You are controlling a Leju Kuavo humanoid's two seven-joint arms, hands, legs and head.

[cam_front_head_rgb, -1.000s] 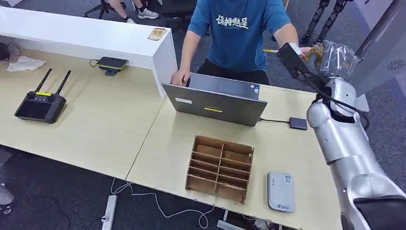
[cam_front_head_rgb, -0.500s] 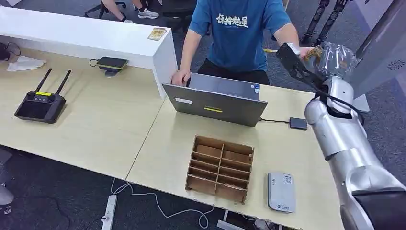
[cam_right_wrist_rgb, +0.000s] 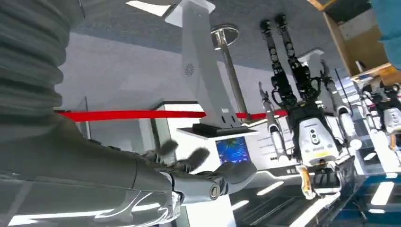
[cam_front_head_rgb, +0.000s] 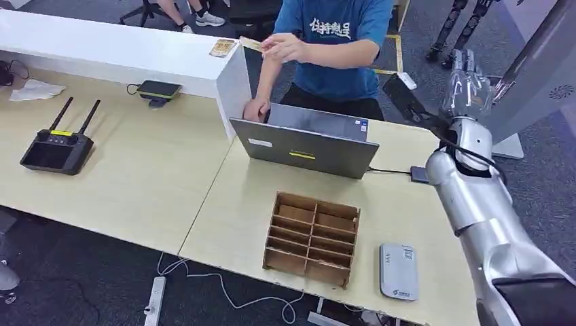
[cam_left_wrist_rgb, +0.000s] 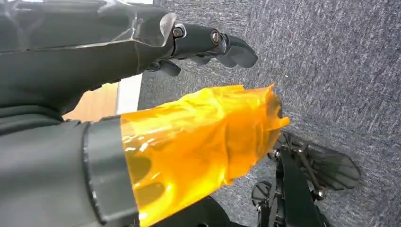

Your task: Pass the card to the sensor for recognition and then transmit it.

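A person in a blue shirt holds the tan card (cam_front_head_rgb: 252,44) in one hand above the white counter's end, behind the laptop. My right hand (cam_front_head_rgb: 467,84) is raised at the far right edge of the table, fingers spread upward under clear film, holding nothing. The right wrist view shows the same hand (cam_right_wrist_rgb: 198,178) empty against the room behind. The white card sensor (cam_front_head_rgb: 398,271) lies flat near the table's front right corner. My left hand (cam_left_wrist_rgb: 189,94) hangs over grey carpet, its fingers (cam_left_wrist_rgb: 215,41) stretched out beside a thick dark part wrapped in orange film, with nothing in it.
A grey laptop (cam_front_head_rgb: 304,144) stands open between me and the person. A brown cardboard organiser (cam_front_head_rgb: 312,237) sits in front of it. Another card (cam_front_head_rgb: 223,47) lies on the white counter (cam_front_head_rgb: 136,51). A black remote controller (cam_front_head_rgb: 58,147) is at the far left.
The person has taken the card from my right hand and carried it left toward the counter. My right hand stays raised, its fingers now spread and empty.
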